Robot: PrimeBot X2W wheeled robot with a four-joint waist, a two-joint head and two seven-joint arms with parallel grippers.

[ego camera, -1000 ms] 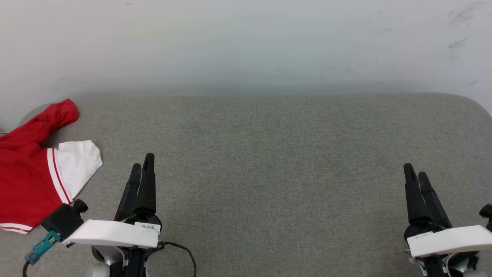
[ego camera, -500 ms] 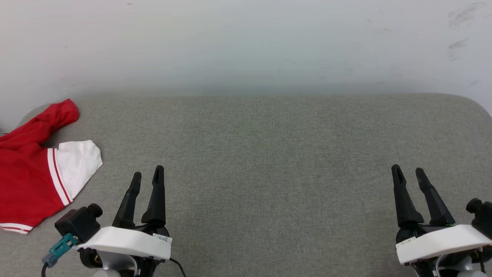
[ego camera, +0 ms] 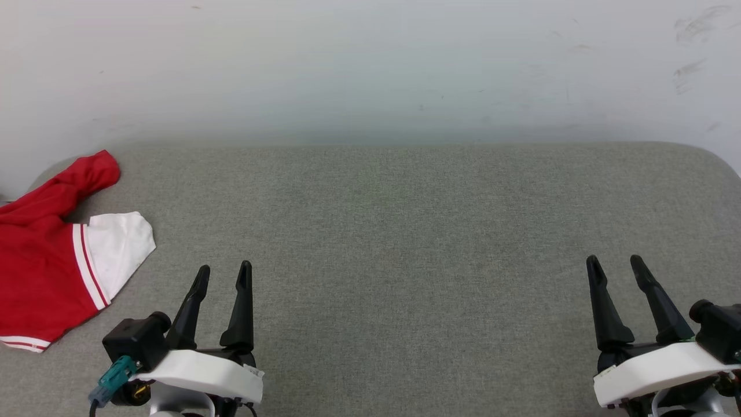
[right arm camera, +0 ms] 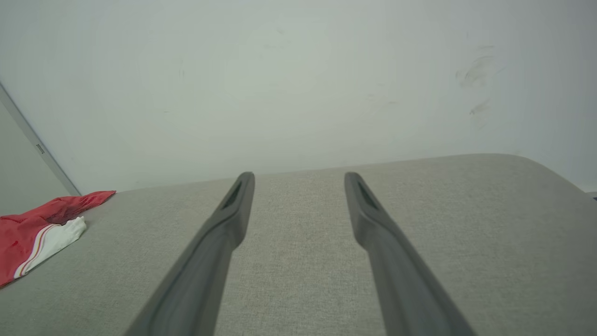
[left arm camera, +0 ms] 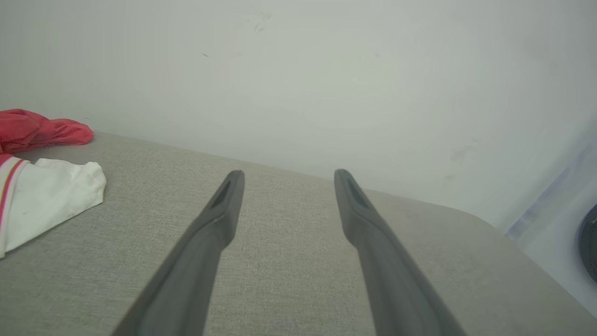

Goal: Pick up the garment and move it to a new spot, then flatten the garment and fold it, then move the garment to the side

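Over the last second both arms draw back toward the near edge of the grey padded surface (ego camera: 405, 231), and the fingers change how they show. Earlier each pair overlaps almost into one dark blade, and now each pair stands side by side with a plain gap. This looks more like the wrists rolling level than the jaws parting, though the pictures alone don't settle that. The garment (ego camera: 40, 260) does not shift at all. It lies crumpled at the surface's left edge, toward the far-left corner, with its white sleeve (ego camera: 121, 243) spread toward the middle and part of the red body cut off by the head view's border.

For the task, this reads as a settling into a ready stance — the pick-up is not yet begun, and nothing is flattened or folded.

The left gripper (ego camera: 224, 267) sits raised near the near edge, jaws wide and empty, its fingers pointing toward the wall (ego camera: 370, 69) behind the far edge. The garment's sleeve is near it, off to its left, but clear of the fingers (its wrist view shows bare fabric between them). The right gripper (ego camera: 613, 259) mirrors that pose by the right end of the near edge — also wide, also empty, and well apart from the garment. The left arm looks the better placed to reach first.
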